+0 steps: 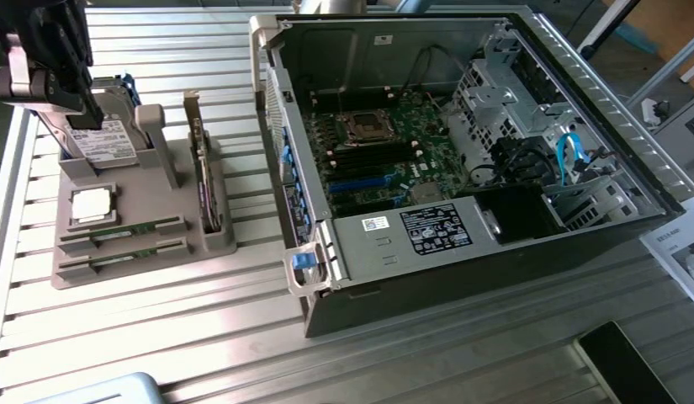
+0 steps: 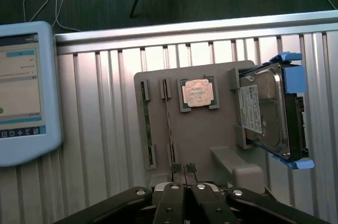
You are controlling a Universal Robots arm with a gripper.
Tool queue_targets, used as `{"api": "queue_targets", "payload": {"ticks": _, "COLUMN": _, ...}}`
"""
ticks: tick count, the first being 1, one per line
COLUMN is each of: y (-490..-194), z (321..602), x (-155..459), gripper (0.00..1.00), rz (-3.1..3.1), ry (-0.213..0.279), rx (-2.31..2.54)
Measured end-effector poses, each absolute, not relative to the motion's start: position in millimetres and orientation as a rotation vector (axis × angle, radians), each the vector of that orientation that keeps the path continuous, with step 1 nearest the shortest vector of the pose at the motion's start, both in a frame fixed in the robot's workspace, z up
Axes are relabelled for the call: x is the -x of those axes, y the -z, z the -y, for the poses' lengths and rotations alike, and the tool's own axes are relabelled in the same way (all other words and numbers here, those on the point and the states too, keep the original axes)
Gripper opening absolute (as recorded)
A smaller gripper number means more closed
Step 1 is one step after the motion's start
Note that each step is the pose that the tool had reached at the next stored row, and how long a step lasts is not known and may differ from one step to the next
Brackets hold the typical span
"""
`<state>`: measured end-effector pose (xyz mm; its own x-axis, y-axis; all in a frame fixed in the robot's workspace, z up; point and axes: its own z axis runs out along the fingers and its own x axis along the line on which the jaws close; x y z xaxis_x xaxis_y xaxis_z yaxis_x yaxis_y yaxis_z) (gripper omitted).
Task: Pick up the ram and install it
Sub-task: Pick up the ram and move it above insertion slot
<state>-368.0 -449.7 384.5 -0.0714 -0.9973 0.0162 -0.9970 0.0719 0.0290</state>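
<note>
The gripper (image 2: 184, 168) has its two fingers (image 2: 177, 168) pressed together, and there is nothing between them. In the wrist view the fingertips hang over the edge of the grey holder (image 2: 206, 134), near one end of the ram (image 2: 169, 123), but they do not touch it. This ram is a thin green stick that stands on its edge in a narrow slot of the holder, just beside the processor chip (image 2: 198, 93). A second ram stick (image 2: 147, 129) stands in the neighbouring slot, parallel to the first one. At the other side of the holder the hard drive (image 2: 266, 108) stands upright in its blue frame. In the exterior view the arm (image 1: 33, 50) is at the upper left, above the hard drive, and an expansion card (image 1: 201, 168) stands on edge at the side of the holder which faces the computer case (image 1: 616, 109). The case lies open on the slatted metal table (image 1: 156, 337), at the exterior view's right of the holder, and its motherboard (image 1: 380, 151) is visible inside. A light blue tablet (image 2: 21, 92) lies on the table, apart from the holder.
</note>
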Motion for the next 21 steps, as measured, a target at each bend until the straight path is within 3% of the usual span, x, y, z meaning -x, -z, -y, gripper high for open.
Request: {"api": "queue_targets", "payload": {"ticks": 21, "y": -384.0, "z": 449.7, "x": 368.0, "gripper": 0.11, "rz": 2.26, "ry": 0.013, "rx": -2.137}}
